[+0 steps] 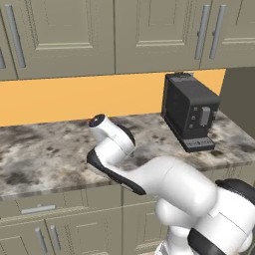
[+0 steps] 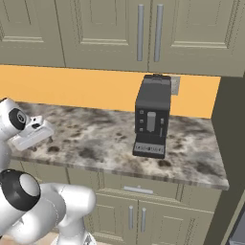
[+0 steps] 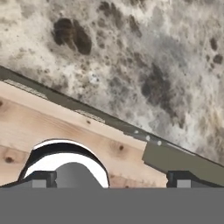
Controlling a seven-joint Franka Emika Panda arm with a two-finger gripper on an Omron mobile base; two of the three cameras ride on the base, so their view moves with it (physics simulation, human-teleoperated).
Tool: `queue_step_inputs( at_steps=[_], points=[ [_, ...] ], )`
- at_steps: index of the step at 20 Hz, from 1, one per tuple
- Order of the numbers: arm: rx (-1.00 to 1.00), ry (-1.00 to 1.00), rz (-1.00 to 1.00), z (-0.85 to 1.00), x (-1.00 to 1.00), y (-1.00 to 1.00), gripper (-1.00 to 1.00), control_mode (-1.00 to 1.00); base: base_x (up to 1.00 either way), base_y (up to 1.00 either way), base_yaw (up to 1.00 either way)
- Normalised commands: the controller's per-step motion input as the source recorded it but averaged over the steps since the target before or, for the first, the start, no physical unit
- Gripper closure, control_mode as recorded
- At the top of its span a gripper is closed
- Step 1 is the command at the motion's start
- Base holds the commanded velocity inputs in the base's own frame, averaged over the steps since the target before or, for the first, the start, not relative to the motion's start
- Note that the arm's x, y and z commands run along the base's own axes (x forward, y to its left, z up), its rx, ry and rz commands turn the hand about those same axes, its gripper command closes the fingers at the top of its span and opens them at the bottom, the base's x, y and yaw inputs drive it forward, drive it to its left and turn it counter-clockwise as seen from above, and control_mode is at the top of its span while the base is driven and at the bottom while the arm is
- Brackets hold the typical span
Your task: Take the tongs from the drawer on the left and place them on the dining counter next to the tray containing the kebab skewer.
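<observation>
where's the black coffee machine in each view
Left base view: black box-shaped coffee machine stands at upper right, on the mottled granite wall counter against the orange backsplash.
Right base view: right of centre, same counter.
Hand view: no coffee machine; granite top and wood floor.
Shared landmark: the granite counter.

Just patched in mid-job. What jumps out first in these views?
The black coffee machine stands at the right end of the wall counter, against the orange backsplash. The white arm fills the foreground, its hand over the counter's front edge. Below that edge is a drawer with a silver bar handle, closed.
</observation>
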Motion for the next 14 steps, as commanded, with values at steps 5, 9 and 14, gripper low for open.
queue_step_inputs(
  at_steps=[5,9,14],
  points=[
    [-0.18,-0.01,0.00,-0.24,-0.08,0.25,-1.00,-1.00,0.00,0.00,0.00],
    [-0.11,0.00,0.01,-0.12,-0.22,0.28,-1.00,-1.00,0.00,0.00,0.00],
    [-0.07,0.00,0.00,-0.06,-0.19,0.26,-1.00,-1.00,0.00,0.00,0.00]
  ],
)
